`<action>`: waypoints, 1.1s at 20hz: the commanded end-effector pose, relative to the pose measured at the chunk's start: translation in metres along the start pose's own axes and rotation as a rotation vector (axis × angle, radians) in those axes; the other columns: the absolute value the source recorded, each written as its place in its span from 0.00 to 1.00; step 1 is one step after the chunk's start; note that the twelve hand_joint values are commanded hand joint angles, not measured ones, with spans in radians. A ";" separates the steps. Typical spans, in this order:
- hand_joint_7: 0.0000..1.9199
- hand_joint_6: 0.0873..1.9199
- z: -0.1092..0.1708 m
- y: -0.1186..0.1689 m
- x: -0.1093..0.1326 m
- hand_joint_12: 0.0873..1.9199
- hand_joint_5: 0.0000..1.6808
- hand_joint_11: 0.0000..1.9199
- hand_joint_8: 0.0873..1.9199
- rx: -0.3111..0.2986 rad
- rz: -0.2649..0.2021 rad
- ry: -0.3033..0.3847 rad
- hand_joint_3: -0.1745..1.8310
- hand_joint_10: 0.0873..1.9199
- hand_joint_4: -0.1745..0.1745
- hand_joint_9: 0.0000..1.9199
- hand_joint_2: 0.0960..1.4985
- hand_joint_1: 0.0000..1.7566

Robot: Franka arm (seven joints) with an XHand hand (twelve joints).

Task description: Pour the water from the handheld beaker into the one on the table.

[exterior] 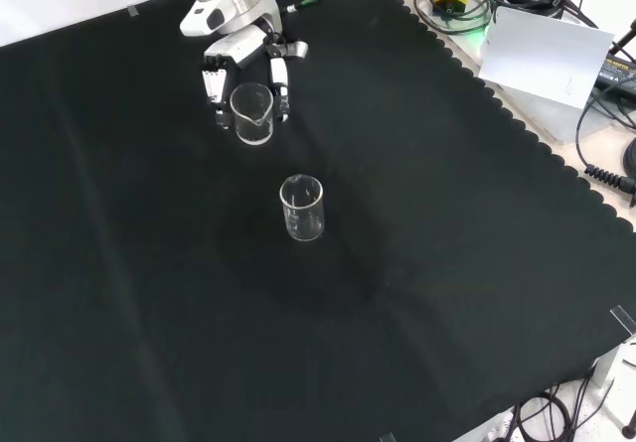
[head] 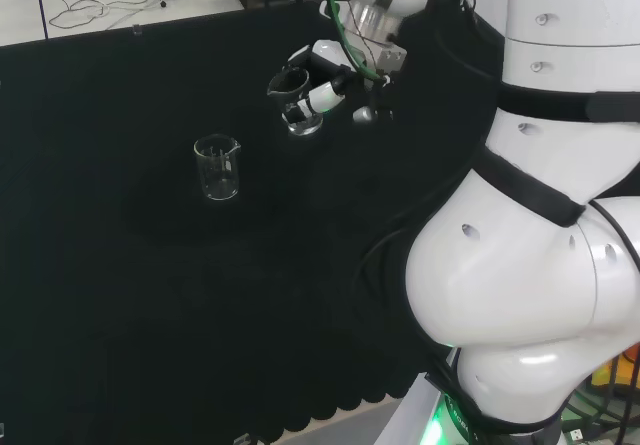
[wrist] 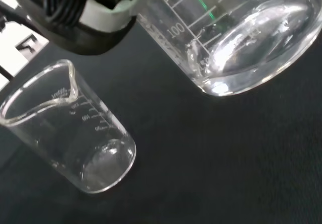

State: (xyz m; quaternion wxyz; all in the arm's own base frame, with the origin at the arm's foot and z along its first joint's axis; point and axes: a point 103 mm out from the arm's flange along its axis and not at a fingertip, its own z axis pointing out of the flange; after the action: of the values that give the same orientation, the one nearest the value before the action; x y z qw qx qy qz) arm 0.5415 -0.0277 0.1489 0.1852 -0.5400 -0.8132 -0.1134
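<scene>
The hand [head: 318, 77] [exterior: 243, 57] has its fingers curled round a clear glass beaker [head: 299, 113] [exterior: 252, 112] [wrist: 236, 38], held upright above the cloth. The wrist view shows water in its bottom. A second clear beaker [head: 217, 167] [exterior: 302, 207] [wrist: 65, 128] stands upright on the black cloth with nothing visible inside. In the head view it lies left of and below the held beaker. In the front view it stands nearer to the camera, a short gap from the held one.
The arm's big white links [head: 540, 215] take up the right of the head view. Cables and equipment [exterior: 517, 15] lie beyond the cloth's scalloped edge [exterior: 497, 94] at the front view's upper right. Black cloth [exterior: 199, 313] surrounds both beakers.
</scene>
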 end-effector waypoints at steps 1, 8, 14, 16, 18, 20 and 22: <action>0.62 0.37 -0.002 0.004 0.024 0.37 0.68 0.63 0.36 0.074 0.031 -0.124 0.00 0.30 0.00 0.70 0.72 0.73; 0.62 0.38 0.007 0.012 0.042 0.37 0.67 0.63 0.37 0.156 0.097 -0.243 0.00 0.32 0.00 0.70 0.72 0.73; 0.61 0.39 0.011 0.016 0.054 0.36 0.66 0.62 0.39 0.190 0.113 -0.294 0.00 0.35 0.00 0.69 0.73 0.73; 0.61 0.39 0.011 0.018 0.059 0.36 0.66 0.62 0.39 0.198 0.110 -0.313 0.00 0.35 0.00 0.69 0.73 0.73; 0.61 0.39 0.011 0.018 0.063 0.36 0.66 0.62 0.39 0.205 0.102 -0.321 0.00 0.35 0.00 0.69 0.73 0.73; 0.61 0.39 0.011 0.018 0.066 0.36 0.66 0.62 0.39 0.216 0.068 -0.339 0.00 0.35 0.00 0.69 0.73 0.73; 0.61 0.39 0.011 0.018 0.071 0.36 0.66 0.62 0.39 0.224 0.064 -0.359 0.00 0.35 0.00 0.69 0.73 0.73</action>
State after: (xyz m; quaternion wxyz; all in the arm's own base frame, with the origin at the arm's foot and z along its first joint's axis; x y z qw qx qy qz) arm 0.5344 0.0341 0.1645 0.1096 -0.5653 -0.8146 0.0692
